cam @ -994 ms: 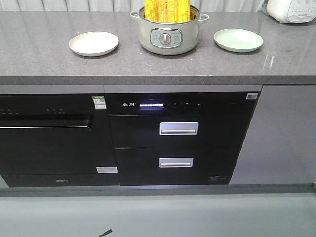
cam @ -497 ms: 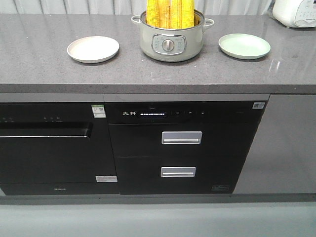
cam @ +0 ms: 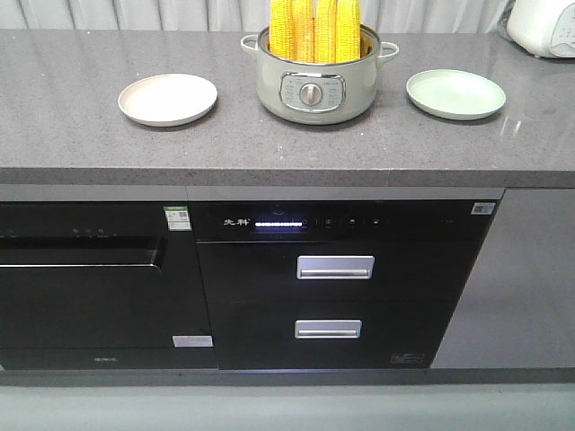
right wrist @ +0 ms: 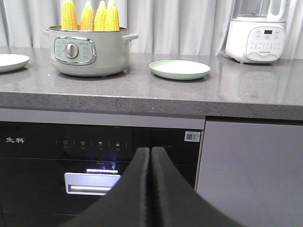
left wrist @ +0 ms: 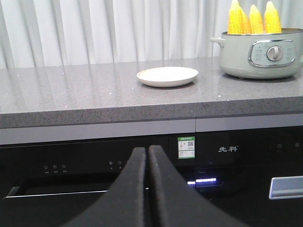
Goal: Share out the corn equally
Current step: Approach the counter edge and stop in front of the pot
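Several corn cobs [cam: 314,27] upright in electric pot [cam: 314,94] mid tabletop [cam: 72,126], cream plate [cam: 168,99] left, green plate [cam: 455,94] right, left gripper [left wrist: 147,152] and right gripper [right wrist: 150,153] both with jaws together

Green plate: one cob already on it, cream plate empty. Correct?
No. The green plate is empty too, per the exterior front-facing view; all the corn stands in the pot. The cream plate is empty, as stated.

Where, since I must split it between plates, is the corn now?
In the front view, the corn stands upright in the electric pot on the grey countertop, between the cream plate on its left and the green plate on its right.
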You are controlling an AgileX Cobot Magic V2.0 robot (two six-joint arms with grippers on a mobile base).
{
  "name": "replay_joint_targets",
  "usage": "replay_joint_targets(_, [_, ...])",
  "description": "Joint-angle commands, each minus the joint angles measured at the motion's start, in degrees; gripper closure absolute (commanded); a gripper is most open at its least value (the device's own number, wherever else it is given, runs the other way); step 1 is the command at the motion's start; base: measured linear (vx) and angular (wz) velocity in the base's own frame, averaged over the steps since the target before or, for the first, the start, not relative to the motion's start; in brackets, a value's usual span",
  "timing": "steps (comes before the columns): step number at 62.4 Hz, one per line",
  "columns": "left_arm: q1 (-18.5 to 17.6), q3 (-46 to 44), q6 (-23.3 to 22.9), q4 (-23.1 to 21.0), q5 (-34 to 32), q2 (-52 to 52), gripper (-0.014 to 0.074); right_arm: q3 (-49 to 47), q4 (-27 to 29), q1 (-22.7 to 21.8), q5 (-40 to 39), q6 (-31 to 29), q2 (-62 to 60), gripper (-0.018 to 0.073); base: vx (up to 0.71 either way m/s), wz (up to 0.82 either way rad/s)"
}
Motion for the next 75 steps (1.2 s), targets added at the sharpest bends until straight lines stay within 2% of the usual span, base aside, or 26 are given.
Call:
replay_joint_targets(1, [-0.1,0.2,-0.6,-0.1,-4.2,-1.0,0.0603,0.5,-0.3,-0.3,-4.5,0.0,-0.4,0.0564,0.10,0.00])
replay_joint_targets(75, [-0.1,0.2,-0.6,-0.1,-4.2,-1.0,0.0603,0.5,-0.3,-0.3,-4.5,0.0,-0.4,0.0564,0.08,-0.01])
